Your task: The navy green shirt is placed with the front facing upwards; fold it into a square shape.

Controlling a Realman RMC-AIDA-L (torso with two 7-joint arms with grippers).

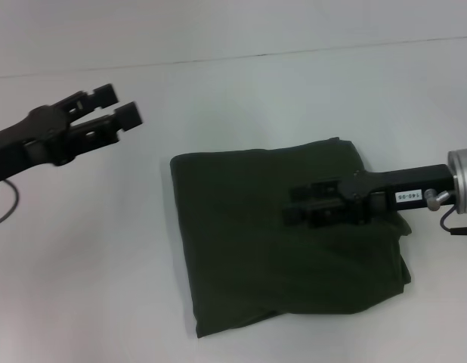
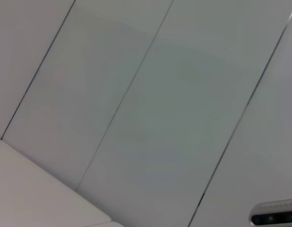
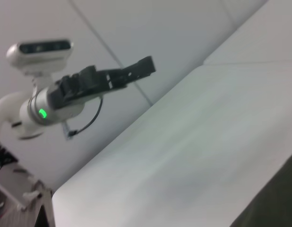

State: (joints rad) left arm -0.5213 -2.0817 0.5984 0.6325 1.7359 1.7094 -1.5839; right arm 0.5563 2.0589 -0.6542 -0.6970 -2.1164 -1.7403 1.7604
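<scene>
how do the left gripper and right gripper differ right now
The left gripper is raised over bare table, well clear of the navy green shirt; the right gripper reaches over the folded shirt. The left's fingers stand open; the right's are partly open. Both are black and hold nothing visible.

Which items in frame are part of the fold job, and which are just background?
Job:
- navy green shirt, already folded to a rough square
- right gripper, over the shirt
- left gripper, raised off to the shirt's left, fingers apart

Background:
- white table
- panelled wall
</scene>
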